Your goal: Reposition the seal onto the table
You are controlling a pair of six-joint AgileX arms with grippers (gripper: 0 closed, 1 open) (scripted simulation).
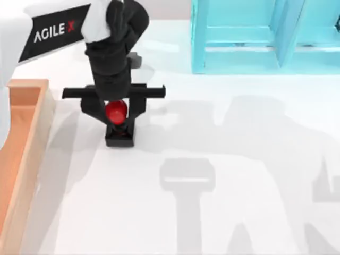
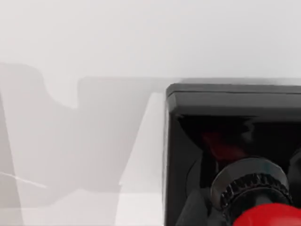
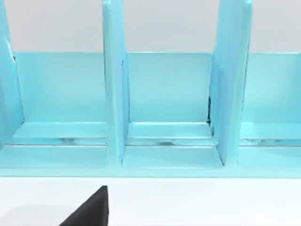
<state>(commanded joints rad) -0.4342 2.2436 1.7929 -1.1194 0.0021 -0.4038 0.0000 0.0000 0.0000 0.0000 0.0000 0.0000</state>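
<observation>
In the upper left of the top view, the left gripper is clamped on the red knob of the seal. Its black base sits on the white table, just right of the wooden tray.
</observation>
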